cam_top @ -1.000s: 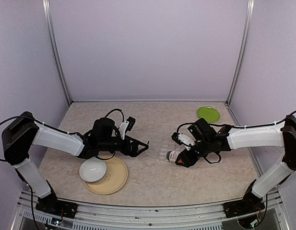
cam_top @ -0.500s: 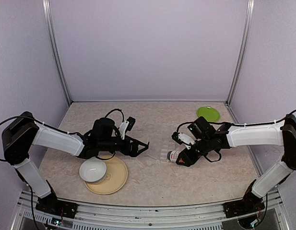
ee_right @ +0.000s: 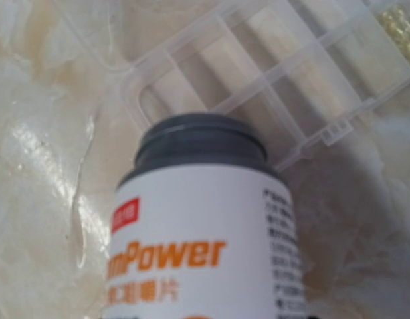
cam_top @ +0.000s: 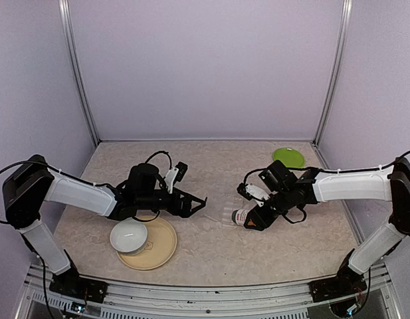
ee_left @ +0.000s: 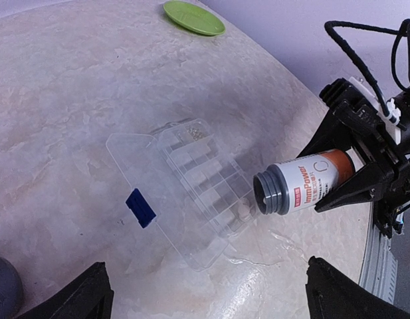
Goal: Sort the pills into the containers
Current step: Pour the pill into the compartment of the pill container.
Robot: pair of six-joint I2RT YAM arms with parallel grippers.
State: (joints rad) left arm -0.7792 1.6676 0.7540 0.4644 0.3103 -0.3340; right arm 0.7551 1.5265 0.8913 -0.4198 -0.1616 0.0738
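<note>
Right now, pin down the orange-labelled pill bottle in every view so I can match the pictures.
Top external: pill bottle right of centre, lying tilted at the near-right edge of the pill box.
Left wrist: pill bottle centre-right, grey neck pointing left at the box.
Right wrist: pill bottle fills the lower middle, grey neck upward.
Shared landmark: the clear pill box, just past the bottle's neck in all three.

Green plate (cam_top: 288, 157) back rt, white bowl (cam_top: 129, 236) on tan plate (cam_top: 162, 247), bottle (ee_left: 304, 183) tipped sideways
</note>
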